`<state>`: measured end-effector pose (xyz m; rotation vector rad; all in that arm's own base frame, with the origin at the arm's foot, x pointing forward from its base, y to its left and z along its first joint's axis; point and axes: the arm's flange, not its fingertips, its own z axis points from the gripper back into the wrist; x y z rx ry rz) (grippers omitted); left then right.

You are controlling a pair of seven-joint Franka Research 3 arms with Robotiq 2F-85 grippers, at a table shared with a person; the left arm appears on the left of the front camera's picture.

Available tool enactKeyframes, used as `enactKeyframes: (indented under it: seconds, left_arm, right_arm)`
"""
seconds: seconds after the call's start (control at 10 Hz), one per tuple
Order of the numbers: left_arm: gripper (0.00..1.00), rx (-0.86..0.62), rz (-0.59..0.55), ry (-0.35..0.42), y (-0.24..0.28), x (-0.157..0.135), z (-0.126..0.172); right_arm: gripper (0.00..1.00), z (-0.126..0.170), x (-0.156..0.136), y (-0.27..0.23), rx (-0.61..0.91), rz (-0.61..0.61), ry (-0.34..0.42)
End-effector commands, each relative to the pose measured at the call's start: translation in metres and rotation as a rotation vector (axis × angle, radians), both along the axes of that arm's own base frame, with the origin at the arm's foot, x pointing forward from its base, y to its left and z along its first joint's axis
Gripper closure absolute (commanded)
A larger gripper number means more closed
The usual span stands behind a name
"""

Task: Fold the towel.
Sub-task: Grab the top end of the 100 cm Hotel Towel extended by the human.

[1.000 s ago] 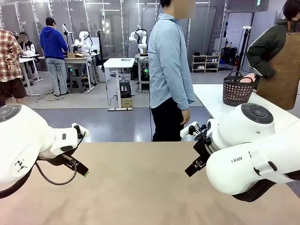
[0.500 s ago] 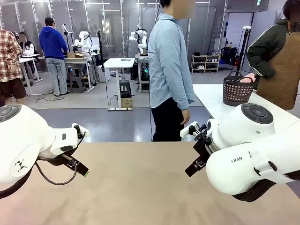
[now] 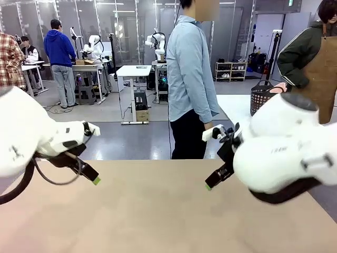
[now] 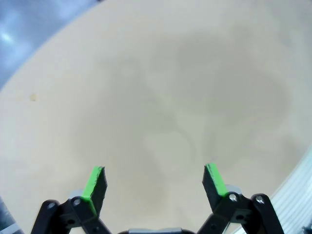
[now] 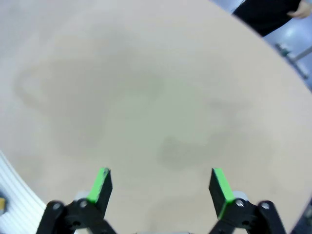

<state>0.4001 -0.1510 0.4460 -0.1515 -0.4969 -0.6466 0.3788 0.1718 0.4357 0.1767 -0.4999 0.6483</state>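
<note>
A bit of salmon-pink cloth, the towel (image 3: 279, 87), pokes out of a dark basket (image 3: 261, 98) on a white table at the far right, behind my right arm. My left gripper (image 3: 90, 175) hovers over the left of the tan table (image 3: 152, 211). In the left wrist view the left gripper (image 4: 155, 181) is open with bare tabletop between its green pads. My right gripper (image 3: 215, 179) hangs over the right of the table. In the right wrist view the right gripper (image 5: 161, 185) is open too, holding nothing.
A person in a light blue shirt (image 3: 190, 79) stands at the table's far edge, side-on, hands down. Another person in a brown apron (image 3: 316, 68) stands by the basket. The tan tabletop between my grippers is bare.
Both arms have lifted, and the fingertips have risen a little above the table. Both grippers stay open.
</note>
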Motion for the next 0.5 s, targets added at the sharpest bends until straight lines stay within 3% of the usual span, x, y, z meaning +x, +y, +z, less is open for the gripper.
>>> enactKeyframes:
  seconds: [0.0,0.2,0.4]
  left_arm:
    - [0.0,-0.193,-0.007,0.11,0.039,-0.007,0.034]
    - [0.0,-0.386,0.02,0.116,0.069,-0.026,0.051]
    - [0.0,-0.534,0.036,0.126,0.104,-0.05,0.058]
  right_arm:
    - [0.0,0.052,-0.009,-0.034,0.168,0.082,0.093]
    - [0.0,0.078,-0.03,-0.067,0.394,0.092,0.138]
    - [0.0,0.085,-0.054,-0.108,0.578,0.084,0.154]
